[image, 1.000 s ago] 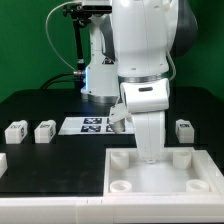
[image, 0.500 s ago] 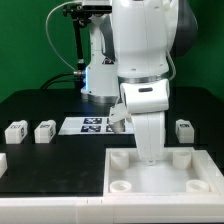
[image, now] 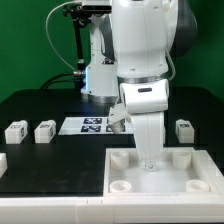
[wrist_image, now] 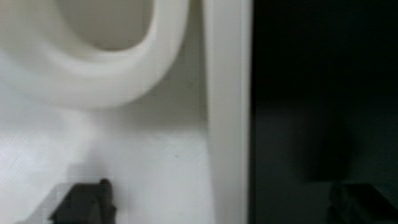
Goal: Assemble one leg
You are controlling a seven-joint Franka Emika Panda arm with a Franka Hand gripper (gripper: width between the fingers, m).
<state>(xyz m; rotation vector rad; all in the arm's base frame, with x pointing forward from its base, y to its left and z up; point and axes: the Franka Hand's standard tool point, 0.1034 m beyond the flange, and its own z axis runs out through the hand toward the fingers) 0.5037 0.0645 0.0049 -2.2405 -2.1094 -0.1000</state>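
Starting with the large white square tray with round corner sockets [image: 150,186] on the black table [image: 60,165], you find the two-finger gripper [image: 148,158] low at its twelve o'clock rim, fingers spread, holding nothing. Your nearest small white cuboid leg [image: 183,129] lies at two o'clock from it on open table; long axis unclear.

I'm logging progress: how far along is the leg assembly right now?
Done: nothing fitted; the tray's visible sockets are empty. In hand: the gripper is open, astride the tray's rim, holding no leg. Left: the leg on the exterior view's right and two legs at its left lie loose; one needs seating in a socket.
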